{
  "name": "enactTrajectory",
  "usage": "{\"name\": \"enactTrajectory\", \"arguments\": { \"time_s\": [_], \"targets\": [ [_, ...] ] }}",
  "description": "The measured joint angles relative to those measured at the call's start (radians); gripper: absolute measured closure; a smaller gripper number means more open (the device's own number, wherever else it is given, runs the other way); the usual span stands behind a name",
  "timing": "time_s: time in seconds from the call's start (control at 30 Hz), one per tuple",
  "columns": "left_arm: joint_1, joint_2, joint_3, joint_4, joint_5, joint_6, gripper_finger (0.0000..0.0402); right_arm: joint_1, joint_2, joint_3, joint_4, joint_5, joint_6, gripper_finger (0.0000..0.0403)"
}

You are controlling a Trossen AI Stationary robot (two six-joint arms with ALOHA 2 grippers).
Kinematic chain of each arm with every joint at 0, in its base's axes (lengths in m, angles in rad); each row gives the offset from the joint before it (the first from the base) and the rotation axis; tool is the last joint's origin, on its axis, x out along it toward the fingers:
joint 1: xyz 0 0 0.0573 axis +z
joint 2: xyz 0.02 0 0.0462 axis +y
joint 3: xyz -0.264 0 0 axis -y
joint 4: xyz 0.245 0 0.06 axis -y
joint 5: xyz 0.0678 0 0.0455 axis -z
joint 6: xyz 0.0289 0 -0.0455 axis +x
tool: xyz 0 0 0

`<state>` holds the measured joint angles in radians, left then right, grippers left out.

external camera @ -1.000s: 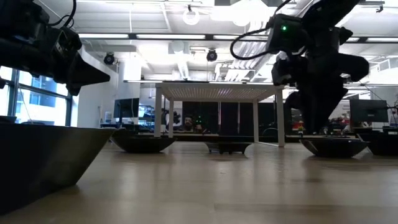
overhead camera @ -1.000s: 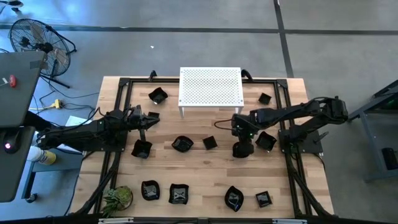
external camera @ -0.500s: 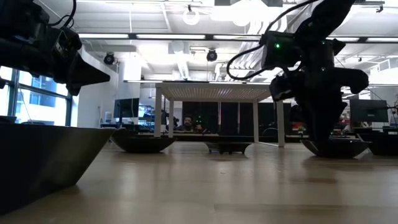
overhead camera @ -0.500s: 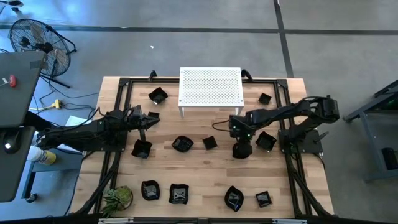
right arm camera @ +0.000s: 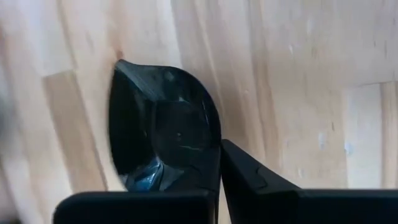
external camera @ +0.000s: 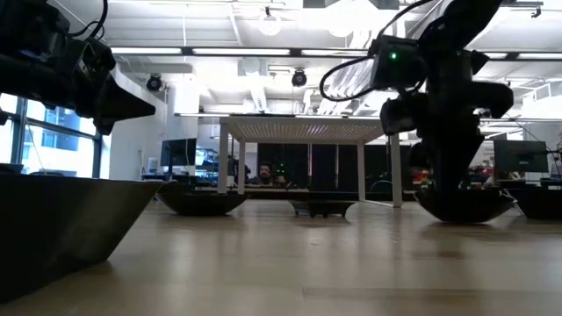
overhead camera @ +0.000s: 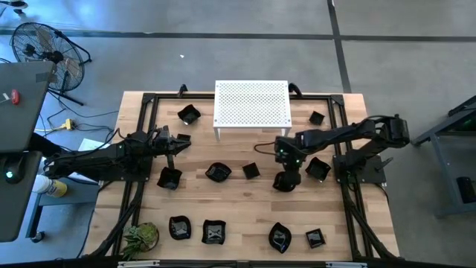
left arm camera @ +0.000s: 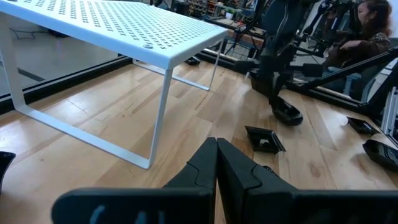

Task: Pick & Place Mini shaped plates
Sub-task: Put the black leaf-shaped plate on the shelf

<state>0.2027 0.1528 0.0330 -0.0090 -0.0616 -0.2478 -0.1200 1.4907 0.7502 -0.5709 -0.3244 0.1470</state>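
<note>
Several mini shaped plates, small glossy black dishes, lie scattered on the wooden table. My right gripper (overhead camera: 285, 177) stands right of centre, shut on a leaf-like plate (right arm camera: 163, 124), which also shows in the low view (external camera: 462, 204). Other plates lie beside it (overhead camera: 318, 168), at the centre (overhead camera: 251, 170) and further left (overhead camera: 218, 172). My left gripper (overhead camera: 186, 140) hovers shut at the left with nothing in it; its wrist view shows its closed fingertips (left arm camera: 216, 155). My right gripper pinches the leaf-like plate's rim (right arm camera: 208, 154) between its two fingers, one finger (right arm camera: 193, 177) inside the hollow and the other (right arm camera: 249, 174) outside. The fingers point steeply down, slanting from the table's right. In the low view the plate's underside is at the tabletop.
A white perforated stand (overhead camera: 251, 104) sits at the far middle. A small green plant (overhead camera: 141, 237) is at the near left corner. More plates line the near edge (overhead camera: 213, 232) (overhead camera: 280, 237) and the far corners (overhead camera: 189, 114) (overhead camera: 317, 117). A black frame (overhead camera: 145, 100) borders the table.
My right gripper has shut on the leaf-like plate's rim, rolling its wrist a little as it closed. The plate has shifted slightly toward the table's left under it.
</note>
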Motion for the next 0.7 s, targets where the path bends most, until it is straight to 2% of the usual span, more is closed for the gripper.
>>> {"name": "enactTrajectory", "arguments": {
  "time_s": [0.2, 0.33, 0.53, 0.7],
  "targets": [
    [0.0, 0.0, 0.0, 0.0, 0.0, 0.0, 0.04, -0.013, -0.116, 0.012, -0.002, -0.099, 0.108, 0.0398],
    [0.0, 0.0, 0.0, 0.0, 0.0, 0.0, 0.04, -0.024, -0.194, 0.095, -0.017, -0.133, 0.172, 0.04],
    [0.0, 0.0, 0.0, 0.0, 0.001, 0.0, 0.04, -0.147, -0.173, 0.401, -0.107, -0.127, 0.171, 0.0395],
    [0.0, 0.0, 0.0, 0.0, 0.001, 0.0, 0.04, -0.306, -0.025, 0.706, -0.222, -0.093, 0.055, 0.04]
  ]
}}
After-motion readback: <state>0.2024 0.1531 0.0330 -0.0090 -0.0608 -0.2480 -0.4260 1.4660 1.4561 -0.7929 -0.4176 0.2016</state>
